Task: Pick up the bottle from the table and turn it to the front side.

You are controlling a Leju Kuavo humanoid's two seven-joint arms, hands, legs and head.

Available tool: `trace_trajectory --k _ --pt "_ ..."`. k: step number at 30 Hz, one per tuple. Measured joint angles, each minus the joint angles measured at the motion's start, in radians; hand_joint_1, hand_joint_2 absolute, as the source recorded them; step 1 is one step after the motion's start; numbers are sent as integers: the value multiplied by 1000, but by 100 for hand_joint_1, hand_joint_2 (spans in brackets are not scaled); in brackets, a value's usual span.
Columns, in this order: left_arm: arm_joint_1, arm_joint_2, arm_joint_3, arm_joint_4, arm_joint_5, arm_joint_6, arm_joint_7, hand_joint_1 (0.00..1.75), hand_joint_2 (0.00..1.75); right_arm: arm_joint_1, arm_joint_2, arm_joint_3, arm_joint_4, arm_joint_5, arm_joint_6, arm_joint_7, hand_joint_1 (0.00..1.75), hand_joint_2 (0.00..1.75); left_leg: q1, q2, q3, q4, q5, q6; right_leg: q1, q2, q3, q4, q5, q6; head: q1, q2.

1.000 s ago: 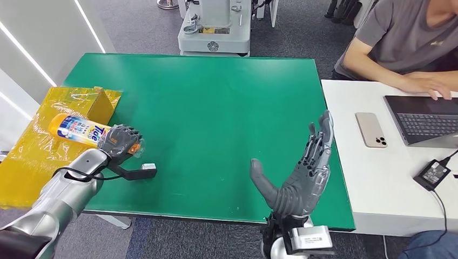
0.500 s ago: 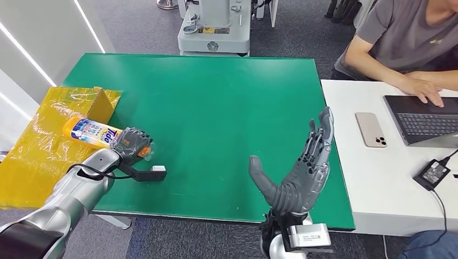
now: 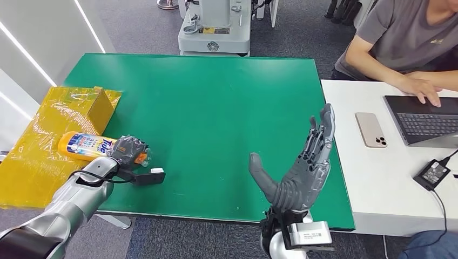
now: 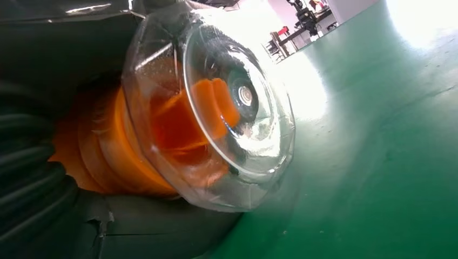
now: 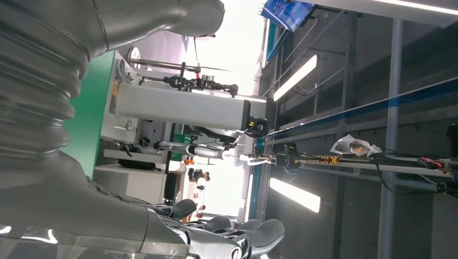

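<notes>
An orange Tide bottle [image 3: 86,145] with a blue and white label lies on its side at the left edge of the green table [image 3: 216,102]. My left hand [image 3: 128,150] grips its cap end. In the left wrist view the clear cap [image 4: 216,108] over the orange neck shows close up, just above the green surface, with my dark fingers [image 4: 27,178] wrapped round it. My right hand [image 3: 302,172] is held upright over the table's near right part, fingers spread, holding nothing.
A yellow wrapped cardboard box [image 3: 38,140] lies on the left part of the table, under the bottle's far end. A white desk [image 3: 378,178] on the right carries a phone [image 3: 371,129], a laptop [image 3: 426,118] and a charger [image 3: 432,174]. A person [image 3: 405,43] sits there, typing.
The left hand has lowered the bottle and laid it flatter, down toward the table's left edge. The right hand has hardly moved.
</notes>
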Motion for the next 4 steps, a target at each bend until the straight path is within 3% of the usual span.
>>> trace_trajectory --k 4 --pt "0 0 5 1 -2 2 1 175 175 -1 0 -1 0 2 0 0 0 175 0 0 0 0 0 0 0 0 0 0 0 0 0 0"
